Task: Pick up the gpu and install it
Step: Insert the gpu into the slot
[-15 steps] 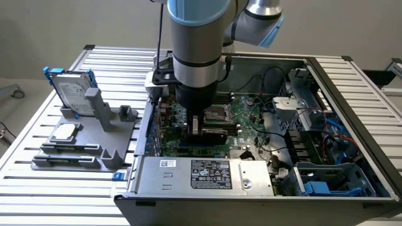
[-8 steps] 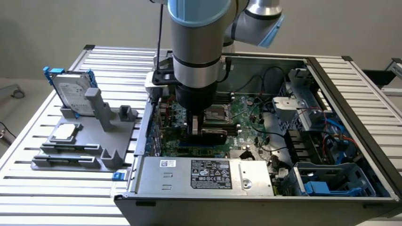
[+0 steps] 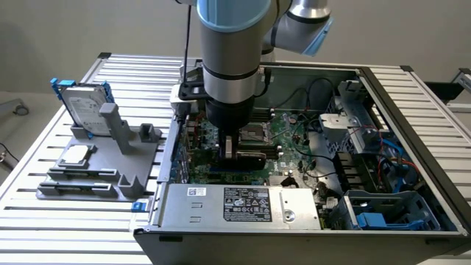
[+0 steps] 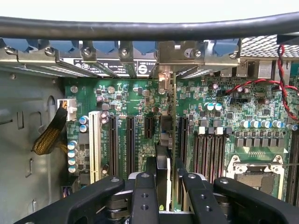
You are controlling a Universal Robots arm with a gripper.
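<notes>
1. The gripper [image 3: 234, 150] reaches down into the open computer case [image 3: 412, 110].
2. Its fingers [image 4: 142, 196] pinch the gpu [image 4: 163, 133] from both faces (no gap shows there).
3. The gpu stands on edge on the motherboard [image 4: 135, 98], between the black slots [image 4: 113, 144], with its bracket [image 4: 164, 81] at the far end.

plain pale grey wall [image 3: 88, 27], silver slatted aluminium table [image 3: 44, 232], soft even indoor light
</notes>
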